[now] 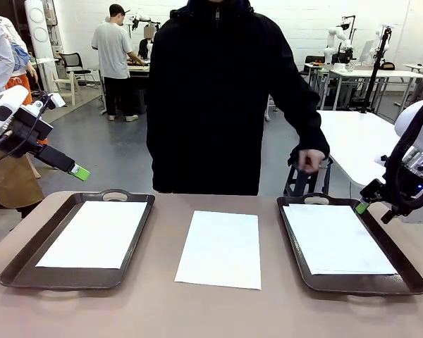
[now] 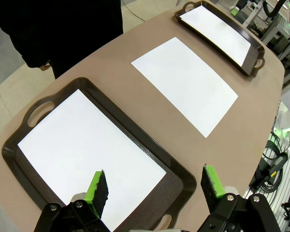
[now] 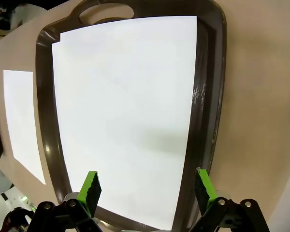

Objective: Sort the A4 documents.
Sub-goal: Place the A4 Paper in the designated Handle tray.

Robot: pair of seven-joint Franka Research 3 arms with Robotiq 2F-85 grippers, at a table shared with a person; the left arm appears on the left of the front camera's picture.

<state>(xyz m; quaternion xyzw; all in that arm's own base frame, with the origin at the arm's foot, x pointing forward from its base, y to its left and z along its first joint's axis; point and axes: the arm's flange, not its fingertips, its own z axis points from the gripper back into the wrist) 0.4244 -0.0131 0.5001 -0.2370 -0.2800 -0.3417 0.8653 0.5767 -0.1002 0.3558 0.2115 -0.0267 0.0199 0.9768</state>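
Nearest me, one A4 sheet point(image 1: 221, 248) lies loose on the tabletop point(image 1: 211, 310) between two filled trays point(image 1: 76, 239); both my grippers' fingers point(image 2: 99, 187) gape wide, empty. Flat paper could slide or crease when pinched.

my pads point(image 2: 97, 189): bright green on black fingers | A4 documents point(image 1: 221, 248): plain white, no print | trays point(image 1: 28, 272): dark brown, glossy | table point(image 1: 211, 310): matt beige-brown | person's jacket point(image 1: 211, 98): black | my arms point(image 1: 3, 109): white
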